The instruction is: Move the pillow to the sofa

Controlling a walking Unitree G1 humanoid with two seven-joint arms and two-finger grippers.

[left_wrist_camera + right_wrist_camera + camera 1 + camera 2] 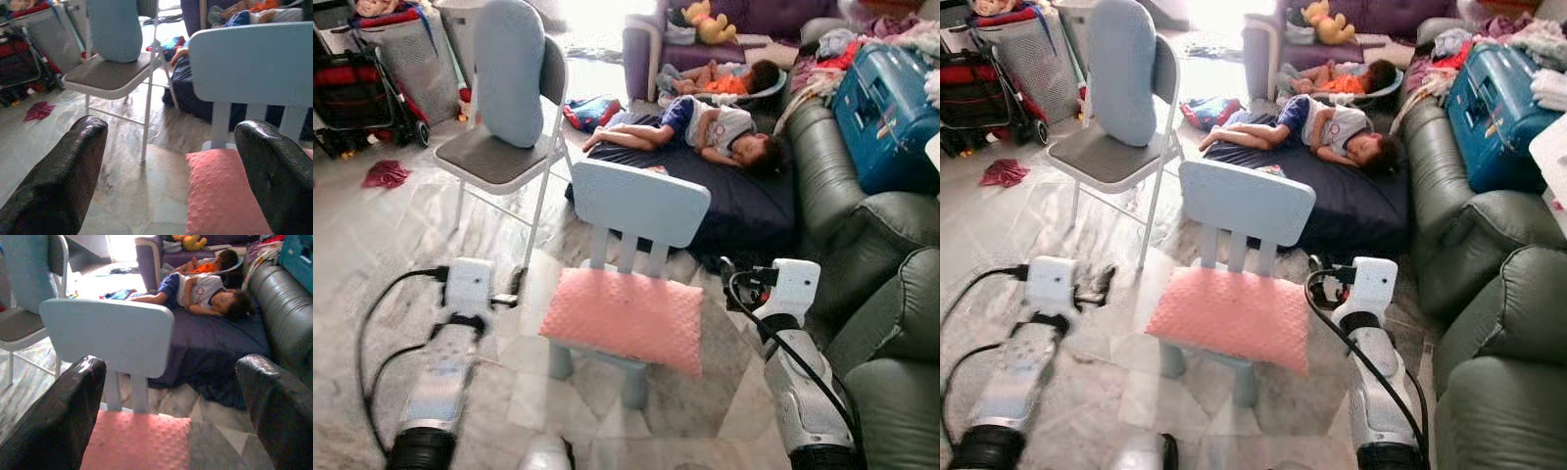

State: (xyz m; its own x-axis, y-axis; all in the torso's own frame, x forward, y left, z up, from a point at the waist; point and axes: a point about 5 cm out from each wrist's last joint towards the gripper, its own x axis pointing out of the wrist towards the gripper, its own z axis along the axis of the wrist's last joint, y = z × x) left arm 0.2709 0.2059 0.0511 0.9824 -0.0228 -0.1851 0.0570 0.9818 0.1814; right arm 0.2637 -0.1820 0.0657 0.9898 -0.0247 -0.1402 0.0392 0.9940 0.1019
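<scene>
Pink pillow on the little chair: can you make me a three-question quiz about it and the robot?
1. True or false: the bumpy pink pillow lies on the seat of the small pale-blue plastic chair.
2. Which gripper holds the pillow? A) left gripper B) right gripper C) neither
3. Fill in: the green leather sofa stands on the robot's ____ side.

Key
1. True.
2. C; both are open, one at each side of the chair, apart from the pillow.
3. Right.
</scene>
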